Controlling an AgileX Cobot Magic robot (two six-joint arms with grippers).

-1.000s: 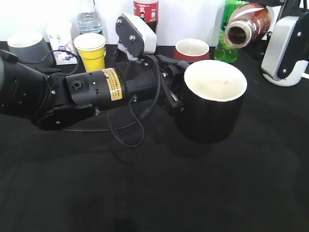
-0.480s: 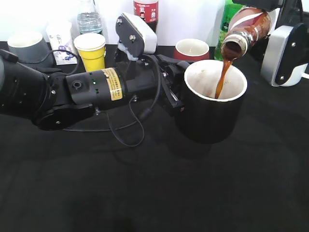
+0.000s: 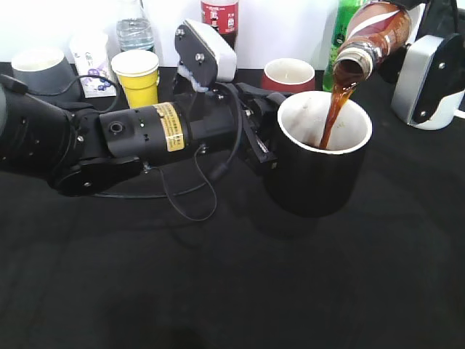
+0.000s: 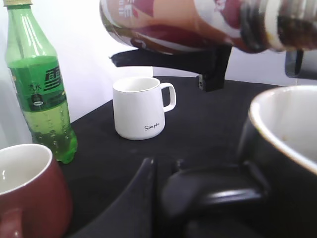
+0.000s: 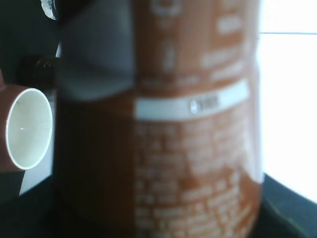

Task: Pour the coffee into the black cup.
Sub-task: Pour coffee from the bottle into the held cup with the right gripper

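The black cup with a white inside stands mid-table. My left gripper is shut on its black handle; the cup's rim shows in the left wrist view. My right gripper is shut on the coffee bottle, which is tilted mouth-down over the cup's rim; its fingers beside the bottle and its wrist housing show, near the top right corner. A brown stream runs from the bottle's mouth into the cup. The bottle fills the right wrist view and crosses the top of the left wrist view.
Along the back stand a red mug, a green soda bottle, a cola bottle, a yellow paper cup, a grey mug, a water bottle and a small box. A white mug sits further right.
One second ago the bottle was tilted above the cup with nothing flowing. It has tipped further and coffee now streams into the cup. The left arm has stayed still.
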